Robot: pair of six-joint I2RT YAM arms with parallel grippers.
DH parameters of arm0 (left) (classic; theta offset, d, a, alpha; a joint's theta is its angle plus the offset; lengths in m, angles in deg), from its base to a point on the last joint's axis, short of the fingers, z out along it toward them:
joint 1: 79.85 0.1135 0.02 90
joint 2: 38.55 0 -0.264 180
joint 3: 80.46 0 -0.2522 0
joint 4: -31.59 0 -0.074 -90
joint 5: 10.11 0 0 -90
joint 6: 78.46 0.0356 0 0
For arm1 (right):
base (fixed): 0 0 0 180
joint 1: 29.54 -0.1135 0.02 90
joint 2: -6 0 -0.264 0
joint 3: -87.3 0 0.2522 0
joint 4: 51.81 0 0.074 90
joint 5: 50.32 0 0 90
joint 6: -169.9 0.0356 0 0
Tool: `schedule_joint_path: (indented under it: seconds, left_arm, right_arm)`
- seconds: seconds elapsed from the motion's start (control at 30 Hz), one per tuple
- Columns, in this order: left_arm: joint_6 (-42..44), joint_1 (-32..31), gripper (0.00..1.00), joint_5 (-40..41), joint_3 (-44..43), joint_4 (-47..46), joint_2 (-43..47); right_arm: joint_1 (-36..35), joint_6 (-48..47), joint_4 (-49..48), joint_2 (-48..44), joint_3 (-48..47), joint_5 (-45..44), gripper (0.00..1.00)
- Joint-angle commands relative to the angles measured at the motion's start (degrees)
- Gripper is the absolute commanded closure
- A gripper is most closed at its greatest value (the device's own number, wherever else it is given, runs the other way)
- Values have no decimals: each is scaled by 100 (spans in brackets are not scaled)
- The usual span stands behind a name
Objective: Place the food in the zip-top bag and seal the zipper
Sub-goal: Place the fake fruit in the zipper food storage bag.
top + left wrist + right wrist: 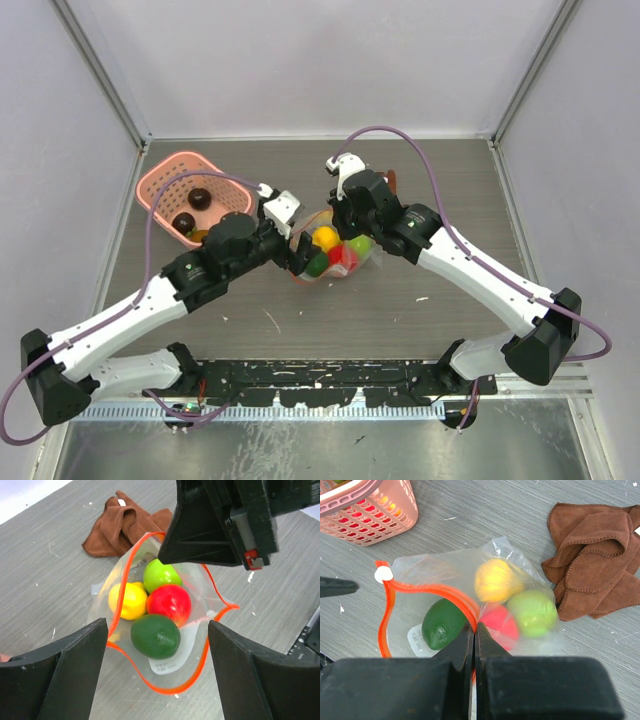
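The zip-top bag (335, 258) lies at the middle of the tabletop (400, 310), its mouth gaping wide. Inside sit 4 fruits: 1 yellow (127, 600), 1 light green (161, 575), 1 red (170, 604) and 1 dark green (155, 636). The right tool (475, 630) is clenched on the zipper (384, 620) at the bag's rim, fingers pressed flat together. The zipper's white tab (383, 573) sits at one end of the strip, toward the pink basket (170, 185). The left tool (157, 627) is released, its 2 fingers spread wide on either side of the open mouth, grasping nothing. A crumpled brown cloth (600, 565) lies just beside the bag.
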Motion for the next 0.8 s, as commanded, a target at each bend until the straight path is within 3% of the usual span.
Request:
schedule_joint_path:
  seconds: [0.0,0.4,0.63,0.77]
  left_arm:
    - [-1121,-5,19,-66,-260,717,406]
    - [-3594,-8,33,384,414,1478,706]
    - [-4343,-8,35,1024,820,1385,561]
    - [-4587,-6,41,887,920,1071,326]
  right_arm:
    - [9,54,-314,-120,-33,52,100]
    - [10,84,-402,-164,43,85,100]
    - [10,89,-403,-230,90,98,100]
    - [12,97,-403,-230,116,108,100]
